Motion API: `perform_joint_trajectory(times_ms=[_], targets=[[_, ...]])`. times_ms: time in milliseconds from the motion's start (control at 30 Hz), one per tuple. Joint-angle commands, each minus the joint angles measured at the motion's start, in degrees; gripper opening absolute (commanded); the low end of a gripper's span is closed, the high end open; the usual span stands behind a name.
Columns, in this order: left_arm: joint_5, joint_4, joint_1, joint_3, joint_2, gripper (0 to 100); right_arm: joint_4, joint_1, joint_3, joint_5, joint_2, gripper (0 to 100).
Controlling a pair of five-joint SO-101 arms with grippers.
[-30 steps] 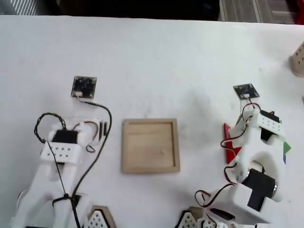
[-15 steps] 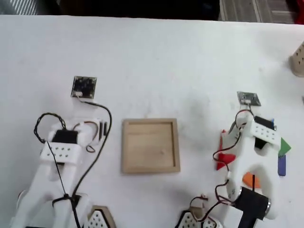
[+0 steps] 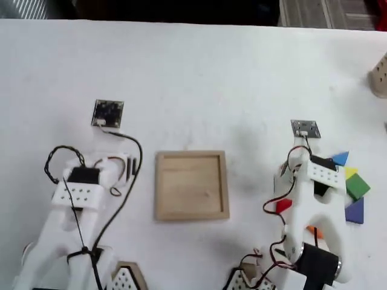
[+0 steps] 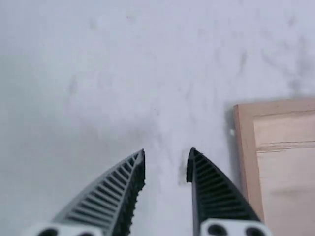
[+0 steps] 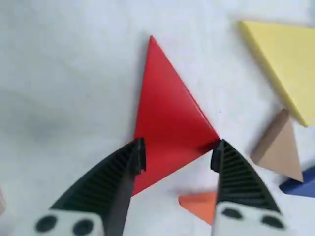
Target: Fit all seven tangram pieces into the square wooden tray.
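Tray (image 3: 191, 155): square, wooden, nothing seated in it, mid-worktop (image 3: 193, 78). By my reading you have all seven pieces left to place.

Pieces lie loose at 3 o'clock of the tray, well apart from it. The red triangle (image 5: 170, 118) is nearest. Beyond it are the blue triangle (image 3: 340, 158), yellow triangle (image 5: 283, 69), green square (image 3: 358, 186) and purple piece (image 3: 355, 211). An orange piece (image 5: 199, 202) is nearer 4 o'clock.

Right pincer (image 5: 178, 150): partly open, holding nothing, one jaw to each side of the red triangle's broad end. That straddle reads as set-up for a grip across the piece. I cannot tell whether the jaw tips touch the wood. A tan wedge (image 5: 280, 147) sits near one jaw, so mind you don't nudge it on closing.

Left pincer (image 4: 167, 155): partly open, empty, over bare worktop at 9 o'clock of the tray, with the rim just beside one jaw. It is probably parked there to leave the tray free.
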Motion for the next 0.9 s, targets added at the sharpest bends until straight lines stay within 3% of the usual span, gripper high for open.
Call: perform_joint_trajectory(times_ms=[0,200,400,867], targets=[[-0.6,-1.8,-0.2,-0.4,-0.2,16,-1.5,2.4,-0.4,-0.4,-0.6,22.3],[-0.6,-1.8,-0.2,-0.4,-0.1,16,-1.5,2.2,-1.3,-8.6,-0.6,22.3],[-0.6,-1.9,-0.2,-0.4,-0.1,16,-1.5,1.8,-0.8,-9.3,-0.5,22.3],[-0.5,-12.4,-0.2,3.8,0.0,16,-1.5,1.5,-1.1,-12.0,-0.6,22.4]])
